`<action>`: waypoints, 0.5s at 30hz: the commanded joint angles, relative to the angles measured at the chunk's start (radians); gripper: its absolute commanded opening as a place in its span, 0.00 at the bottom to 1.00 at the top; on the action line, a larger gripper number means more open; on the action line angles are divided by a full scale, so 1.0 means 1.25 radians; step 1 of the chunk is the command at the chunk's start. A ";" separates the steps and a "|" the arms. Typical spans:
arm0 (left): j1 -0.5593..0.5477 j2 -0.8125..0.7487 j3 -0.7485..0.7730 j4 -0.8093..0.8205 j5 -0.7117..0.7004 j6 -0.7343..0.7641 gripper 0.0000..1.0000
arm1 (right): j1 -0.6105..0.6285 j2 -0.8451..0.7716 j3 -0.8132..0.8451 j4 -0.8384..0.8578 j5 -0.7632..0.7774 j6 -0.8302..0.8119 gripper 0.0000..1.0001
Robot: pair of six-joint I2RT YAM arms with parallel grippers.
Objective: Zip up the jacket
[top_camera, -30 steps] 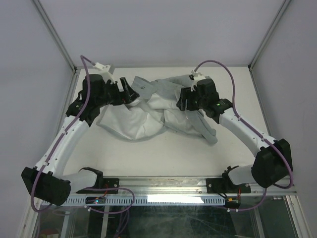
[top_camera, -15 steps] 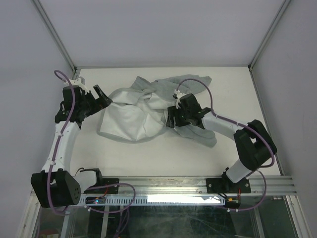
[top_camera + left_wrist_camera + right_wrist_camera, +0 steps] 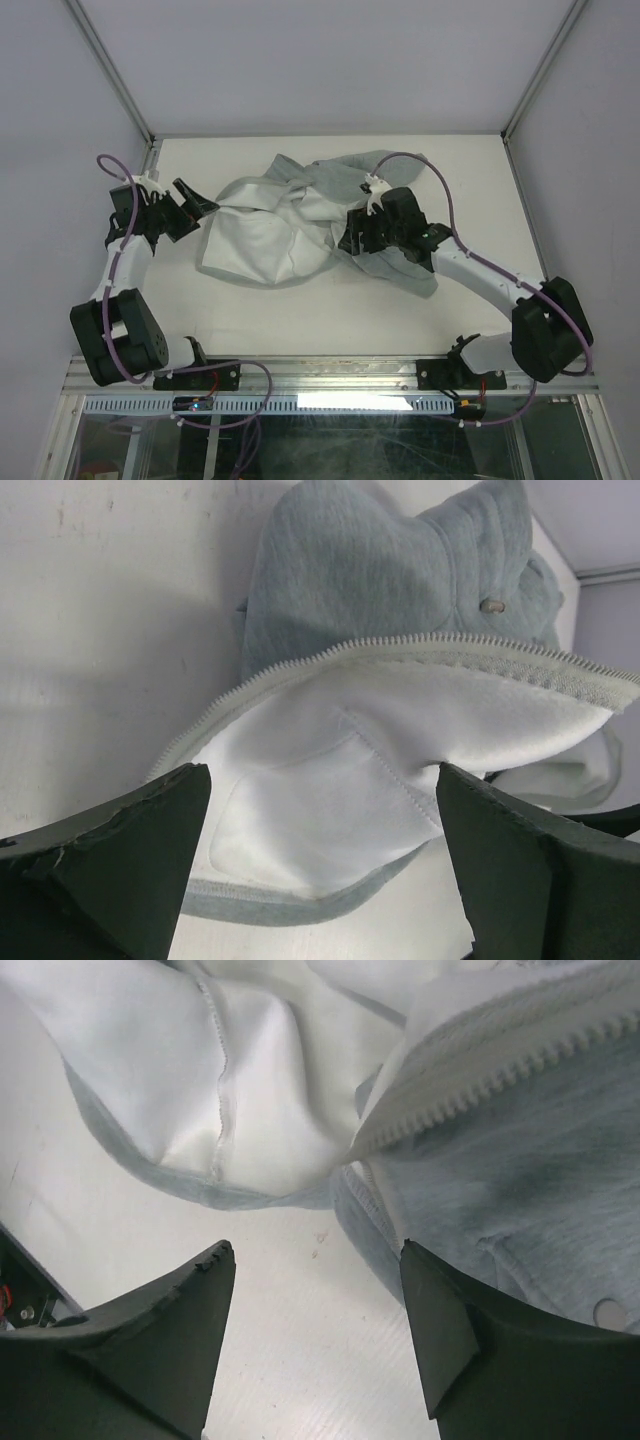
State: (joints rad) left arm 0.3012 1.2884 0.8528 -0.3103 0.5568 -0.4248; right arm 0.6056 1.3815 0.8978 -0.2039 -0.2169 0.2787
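High rear overhead view, two close low wrist views, the jacket (image 3: 260,235) common to all.

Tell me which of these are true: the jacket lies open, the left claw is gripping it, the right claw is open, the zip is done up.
1. The jacket lies open, its white lining showing. True.
2. The left gripper is gripping the jacket. False: it is open at the jacket's left edge and holds nothing.
3. The right gripper is open above the jacket. True.
4. The zip is done up. False: the zipper teeth run along a loose, unjoined edge.
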 commanded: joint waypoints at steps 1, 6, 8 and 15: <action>0.070 0.073 0.002 0.169 0.228 -0.059 0.99 | 0.001 -0.082 -0.038 0.039 -0.039 -0.017 0.70; 0.103 0.182 0.018 0.238 0.303 -0.083 0.97 | 0.001 -0.143 -0.088 0.070 -0.048 -0.033 0.71; 0.110 0.212 0.025 0.238 0.295 -0.073 0.96 | 0.000 -0.159 -0.104 0.078 -0.051 -0.037 0.71; 0.120 0.349 0.069 0.218 0.352 -0.033 0.95 | 0.000 -0.188 -0.137 0.112 -0.073 -0.039 0.72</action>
State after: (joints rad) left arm 0.4389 1.6619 0.8867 -0.0853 0.8829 -0.5007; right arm 0.6056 1.1877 0.7280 -0.1478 -0.2775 0.2504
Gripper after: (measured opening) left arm 0.958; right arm 0.713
